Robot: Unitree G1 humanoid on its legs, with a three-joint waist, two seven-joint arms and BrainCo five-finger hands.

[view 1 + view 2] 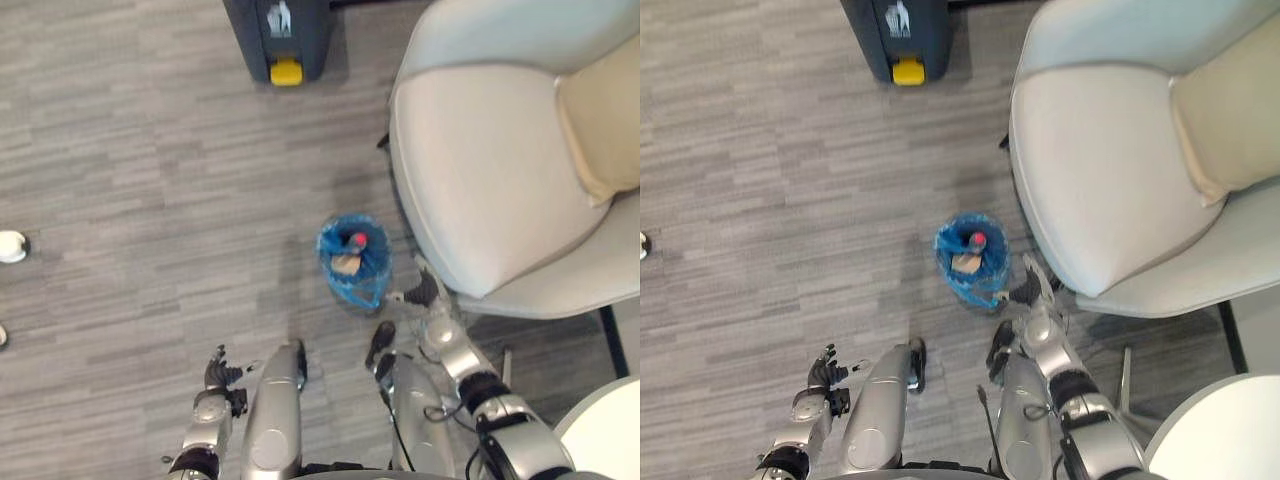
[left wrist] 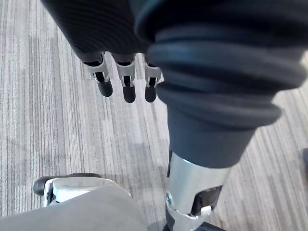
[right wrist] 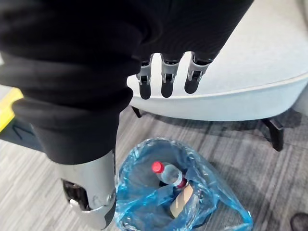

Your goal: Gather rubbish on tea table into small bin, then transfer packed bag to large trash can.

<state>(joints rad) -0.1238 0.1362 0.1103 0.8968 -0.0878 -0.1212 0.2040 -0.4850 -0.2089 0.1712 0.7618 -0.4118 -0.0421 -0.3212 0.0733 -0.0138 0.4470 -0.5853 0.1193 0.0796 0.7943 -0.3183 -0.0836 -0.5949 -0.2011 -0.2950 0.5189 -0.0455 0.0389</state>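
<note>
Since the blue bag holds the rubbish, the open right hand should next grab its rim; the left hand hangs open.

No words or numbers can be read. The dark large trash can bears a small white pictogram on its front, too small to make out. The red-capped bottle has a dark label whose print is illegible.

It looked like an office lounge or sitting room. A pale grey upholstered armchair with a beige cushion stood on grey striped carpet near a round white tabletop, and a dark grey pedal trash can stood further off.
</note>
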